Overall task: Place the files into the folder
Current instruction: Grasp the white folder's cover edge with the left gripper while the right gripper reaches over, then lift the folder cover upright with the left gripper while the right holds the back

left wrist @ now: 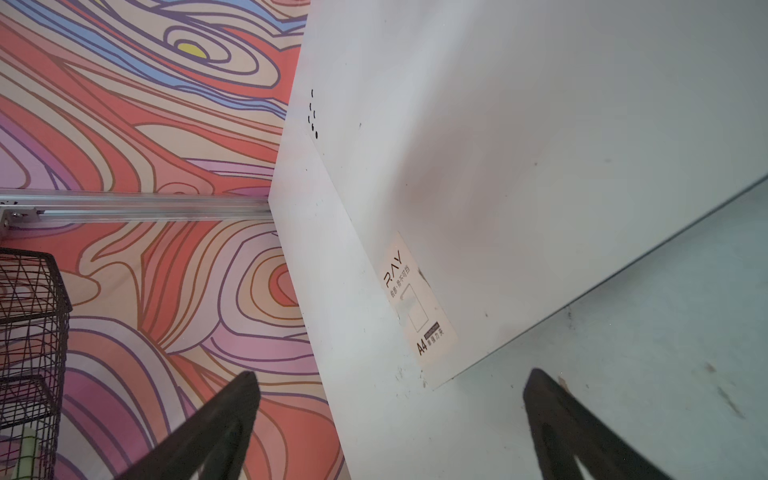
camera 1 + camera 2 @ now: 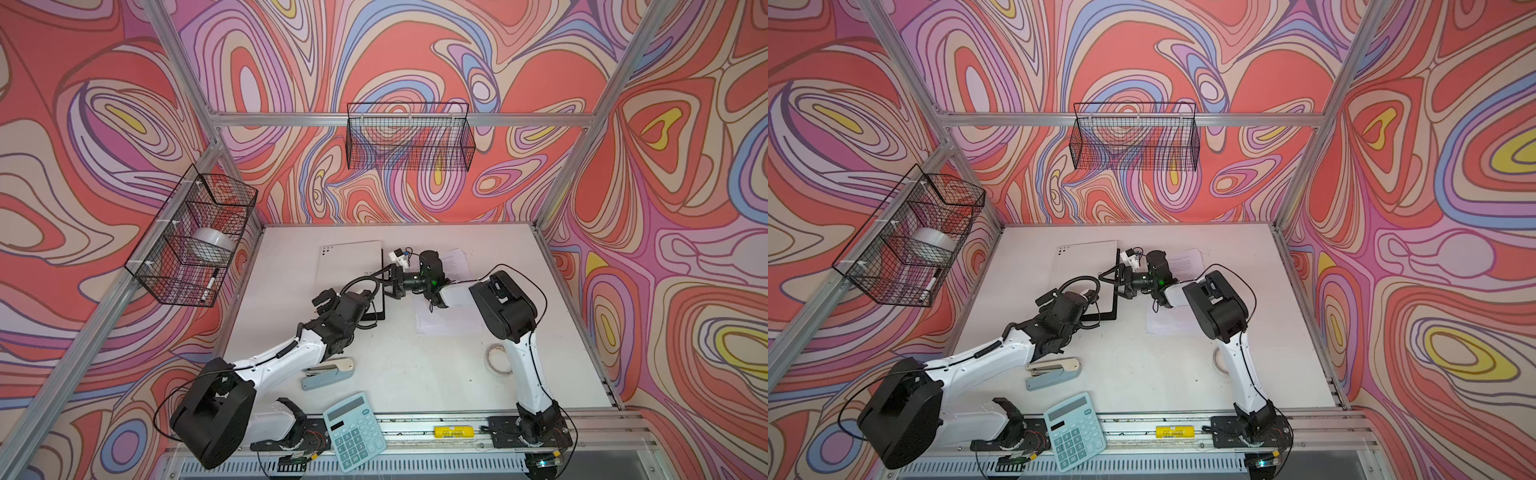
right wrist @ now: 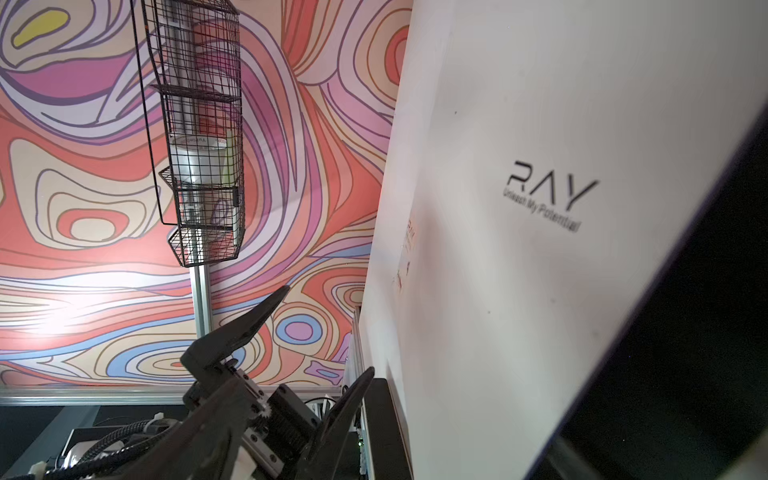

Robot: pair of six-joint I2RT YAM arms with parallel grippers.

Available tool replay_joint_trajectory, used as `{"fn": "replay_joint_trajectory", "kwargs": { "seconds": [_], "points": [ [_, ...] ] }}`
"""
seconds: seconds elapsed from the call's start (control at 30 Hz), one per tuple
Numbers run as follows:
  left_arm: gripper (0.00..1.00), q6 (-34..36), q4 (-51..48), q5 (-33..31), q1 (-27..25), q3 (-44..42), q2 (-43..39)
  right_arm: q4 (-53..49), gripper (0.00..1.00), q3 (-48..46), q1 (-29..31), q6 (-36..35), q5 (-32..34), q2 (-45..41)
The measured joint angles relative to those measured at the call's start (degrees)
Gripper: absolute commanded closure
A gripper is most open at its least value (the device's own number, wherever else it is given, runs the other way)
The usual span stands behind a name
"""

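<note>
**Both open grippers at the shut folder, files lying to its right**

Walls of swirling red, pink and blue box in a white table. On its far half, left of centre, the folder lies with its pale cover up and appears shut. Its long axis runs near to far, and a black rim shows along its right and near edges. The files lie just right of it, long axis also near to far, partly hidden under the right arm.

The right gripper is at the folder's right long edge, about halfway along. Its wrist view shows the fingers spread wide with nothing between them and the cover just beside one of them; whether it touches, I cannot tell. That arm rises from the near right, folds at a high elbow and reaches left across the files.

The left gripper sits at the folder's near-left corner, also wide open and empty. In its wrist view that corner lies just ahead, between the fingertips. Its arm stretches low from the near left.

The cover likely has to be lifted first, probably from the right edge, so the right gripper looks better placed.
</note>
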Motion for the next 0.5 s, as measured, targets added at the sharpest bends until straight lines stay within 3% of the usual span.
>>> {"fn": "replay_joint_trajectory", "kwargs": {
  "seconds": [0.2, 0.5],
  "points": [
    [0.0, -5.3, -13.7, 6.3, 2.2, 8.6, -1.0, -0.3, 0.02, 0.2, 0.0, 0.5, 0.0, 0.0],
    [0.0, -13.3, -27.2, 19.3, 15.9, 30.3, 1.7, -2.2, 0.02, 0.4, 0.9, 0.4, 0.9, -1.2]
  ]
}}
